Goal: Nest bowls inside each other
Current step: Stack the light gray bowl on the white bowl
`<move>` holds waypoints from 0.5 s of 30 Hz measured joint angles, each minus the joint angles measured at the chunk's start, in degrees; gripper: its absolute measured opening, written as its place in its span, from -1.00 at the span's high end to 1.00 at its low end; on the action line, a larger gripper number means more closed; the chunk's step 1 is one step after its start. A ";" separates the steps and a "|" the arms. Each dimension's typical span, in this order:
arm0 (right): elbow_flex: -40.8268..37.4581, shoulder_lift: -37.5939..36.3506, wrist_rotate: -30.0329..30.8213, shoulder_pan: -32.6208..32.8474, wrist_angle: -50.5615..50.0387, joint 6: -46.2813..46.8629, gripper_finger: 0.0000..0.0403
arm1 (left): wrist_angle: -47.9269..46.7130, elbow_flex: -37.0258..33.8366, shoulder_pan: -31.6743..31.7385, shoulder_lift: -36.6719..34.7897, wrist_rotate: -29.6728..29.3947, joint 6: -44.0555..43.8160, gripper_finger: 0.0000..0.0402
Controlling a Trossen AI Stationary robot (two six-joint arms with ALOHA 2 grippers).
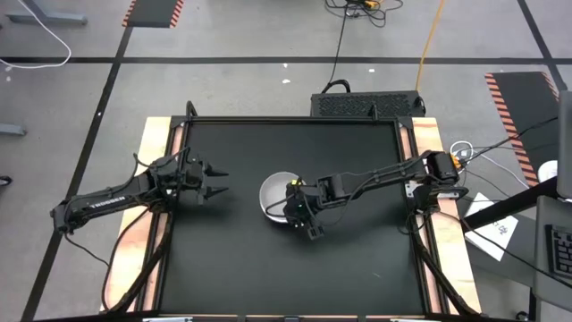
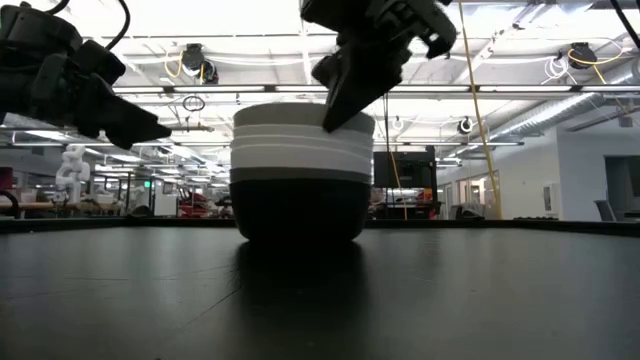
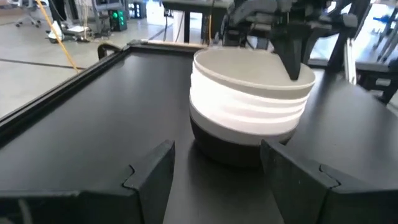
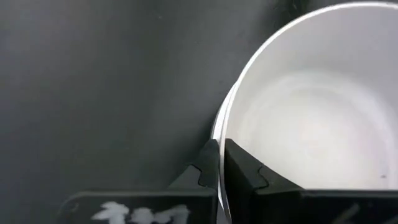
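Black worktop (image 1: 357, 259) is carrying the nested bowls (image 2: 300, 170) at centre, where the clenched right tool (image 2: 345, 105) is pinching the top rim and should let go gently, while the released left tool (image 1: 217, 182) is waiting nearby.

The stack of bowls (image 1: 275, 197) is the only thing standing on the table (image 1: 357, 268), near its middle. The right gripper (image 1: 292, 213) hangs over the stack's right rim with fingers pinched together, and its arm (image 1: 384, 174) bars the way from the right edge to the middle. The left gripper (image 1: 214, 179) hovers beside the left edge, fingers spread, with a bare strip between it and the stack. The near and far edges and all four corners lie open.
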 joint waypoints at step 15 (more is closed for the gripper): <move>-1.31 -1.89 0.07 -0.12 -0.29 -1.19 1.00 | 17.04 0.04 -1.83 5.42 -0.27 -5.68 -0.19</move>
